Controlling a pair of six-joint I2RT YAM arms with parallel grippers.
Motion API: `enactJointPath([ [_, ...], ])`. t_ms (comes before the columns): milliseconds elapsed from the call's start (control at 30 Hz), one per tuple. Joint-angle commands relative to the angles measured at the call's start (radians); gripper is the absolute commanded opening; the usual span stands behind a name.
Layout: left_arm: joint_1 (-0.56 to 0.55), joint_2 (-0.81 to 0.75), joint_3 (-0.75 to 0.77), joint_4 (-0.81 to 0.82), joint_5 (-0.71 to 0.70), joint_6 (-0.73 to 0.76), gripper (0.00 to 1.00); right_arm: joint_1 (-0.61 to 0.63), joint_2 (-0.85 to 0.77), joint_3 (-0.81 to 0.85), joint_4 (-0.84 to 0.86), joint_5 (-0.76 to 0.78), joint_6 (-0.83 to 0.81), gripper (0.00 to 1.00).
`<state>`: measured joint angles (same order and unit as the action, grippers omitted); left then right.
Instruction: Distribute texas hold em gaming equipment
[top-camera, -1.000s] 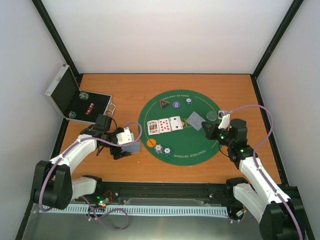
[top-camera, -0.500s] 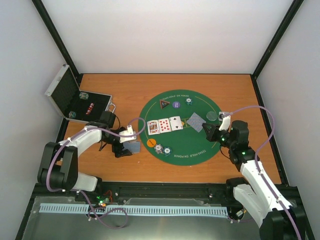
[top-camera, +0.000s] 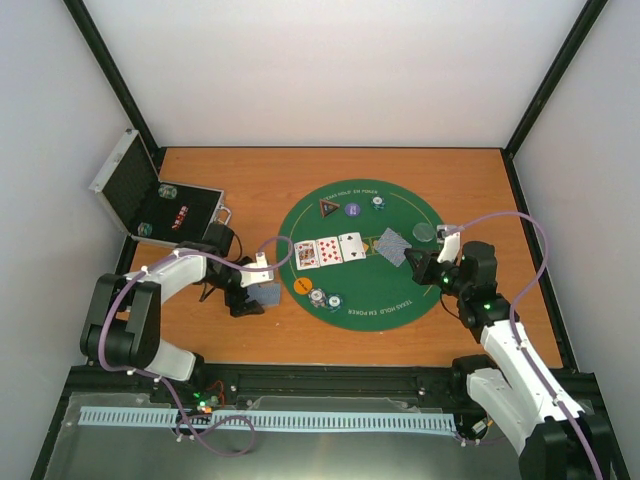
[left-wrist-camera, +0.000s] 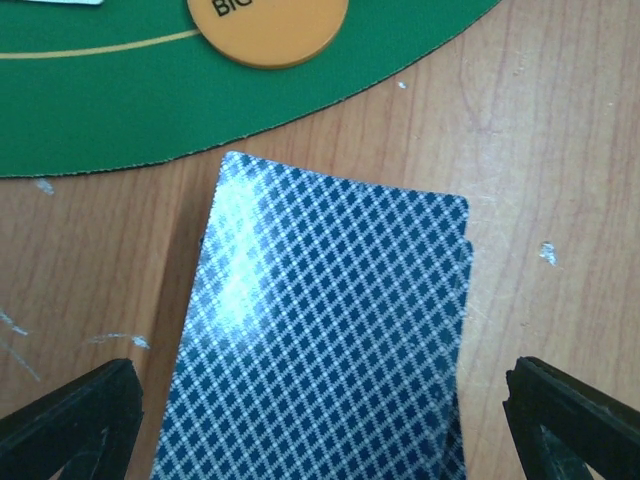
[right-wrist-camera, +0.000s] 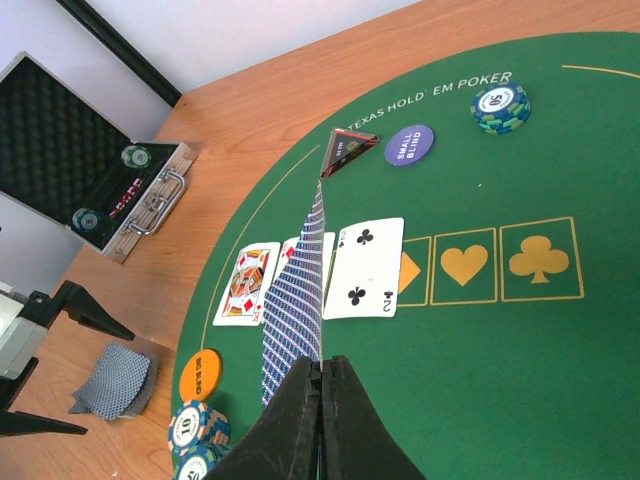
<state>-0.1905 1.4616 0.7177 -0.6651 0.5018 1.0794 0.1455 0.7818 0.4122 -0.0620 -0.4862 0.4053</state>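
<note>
A deck of blue-backed cards (left-wrist-camera: 330, 330) lies on the wood just off the green mat (left-wrist-camera: 120, 110). My left gripper (left-wrist-camera: 320, 430) is open, with one finger on each side of the deck and not touching it. In the top view that left gripper (top-camera: 250, 292) is at the mat's left rim. My right gripper (right-wrist-camera: 322, 372) is shut on one blue-backed card (right-wrist-camera: 298, 300), held on edge above the mat (top-camera: 400, 300). Three face-up cards (top-camera: 328, 250) lie in a row, among them a two of clubs (right-wrist-camera: 366, 267). An orange chip (right-wrist-camera: 199, 374) and chip stacks (right-wrist-camera: 198, 428) sit near the deck.
A dark triangle (right-wrist-camera: 345, 150), a purple small-blind chip (right-wrist-camera: 409, 144) and a chip stack (right-wrist-camera: 500, 108) sit at the mat's far side. A clear disc (top-camera: 425, 232) lies by the right arm. The open silver case (top-camera: 150, 195), holding chips, stands at the table's far left.
The left arm has lowered its gripper slightly, keeping it over the deck. The right gripper has shifted very slightly right and toward the front with its card.
</note>
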Motion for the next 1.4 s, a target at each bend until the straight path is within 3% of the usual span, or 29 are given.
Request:
enactJointPath([
  [0,0.006,0.010,-0.008,0.059,-0.001,0.012,1.00,-0.004,0.009,-0.007,0.021,-0.011,-0.007,0.03],
  [400,0.006,-0.008,-0.073,0.127,-0.061,0.005,0.76,-0.004,0.065,-0.044,0.120,0.003,0.096,0.03],
  [867,0.006,-0.096,-0.110,0.114,0.008,-0.016,0.58,-0.004,0.100,-0.053,0.160,0.032,0.130,0.03],
  [1367,0.006,-0.179,-0.134,0.152,0.007,-0.153,0.55,-0.003,0.083,-0.033,0.114,0.042,0.096,0.03],
])
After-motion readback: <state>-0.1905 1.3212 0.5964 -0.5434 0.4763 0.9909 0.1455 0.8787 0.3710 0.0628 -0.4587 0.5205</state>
